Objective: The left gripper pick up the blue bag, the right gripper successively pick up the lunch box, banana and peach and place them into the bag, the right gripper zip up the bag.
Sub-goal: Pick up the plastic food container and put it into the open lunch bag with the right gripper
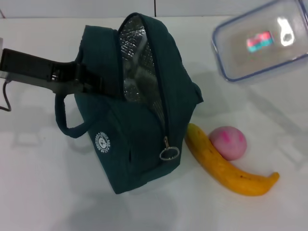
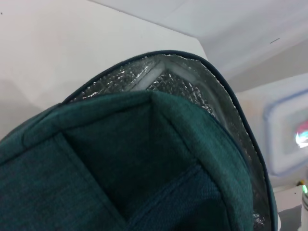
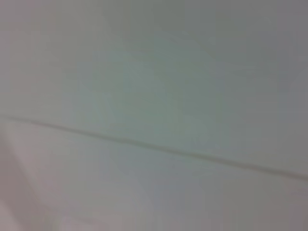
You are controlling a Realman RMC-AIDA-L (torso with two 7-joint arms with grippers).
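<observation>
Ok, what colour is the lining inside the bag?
Silver, a crinkled foil-like lining inside the dark teal bag. It shows best in the left wrist view.

**Plain white test bench**

A lab-style robot workspace — a bare white table (image 1: 43,192) against a pale panelled wall (image 1: 96,7), set only with a lunch bag (image 1: 139,144), a banana (image 1: 226,168), a peach (image 1: 227,142) and a clear lunch box (image 1: 262,41).

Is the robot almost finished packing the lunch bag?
Not nearly. Done: the left gripper is at the blue bag, which stands unzipped with its silver lining showing. In hand: the bag and the lunch box; the right gripper isn't in view. Left: the lunch box is still in the air, the banana and peach sit outside on the table, then zipping.
</observation>
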